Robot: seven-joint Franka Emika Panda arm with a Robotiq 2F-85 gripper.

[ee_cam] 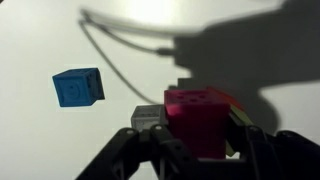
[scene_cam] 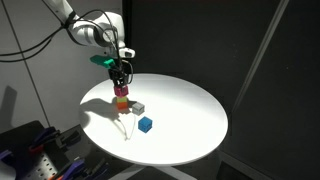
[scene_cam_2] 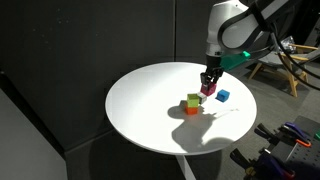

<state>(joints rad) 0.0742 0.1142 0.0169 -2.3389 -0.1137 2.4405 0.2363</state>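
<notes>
My gripper [ee_cam: 195, 145] is shut on a magenta block [ee_cam: 195, 118], which fills the gap between the dark fingers [ee_cam: 135, 150]. In both exterior views the gripper [scene_cam: 120, 78] [scene_cam_2: 209, 82] holds the magenta block [scene_cam: 121, 91] [scene_cam_2: 208, 90] well above the white round table [scene_cam: 190, 110] [scene_cam_2: 140, 110]. Lower down sits a yellow-green block [scene_cam_2: 193, 100] on a red block [scene_cam_2: 190, 110]; the magenta block does not touch them. In the wrist view a yellow-green edge [ee_cam: 236, 106] peeks out behind the magenta block.
A grey block [ee_cam: 148, 117] [scene_cam: 137, 107] lies on the table, well below the held block. A blue block [ee_cam: 78, 87] [scene_cam: 146, 125] [scene_cam_2: 223, 96] rests apart on the table. Dark curtains surround the table, and equipment stands by its edge [scene_cam: 30, 145] [scene_cam_2: 295, 140].
</notes>
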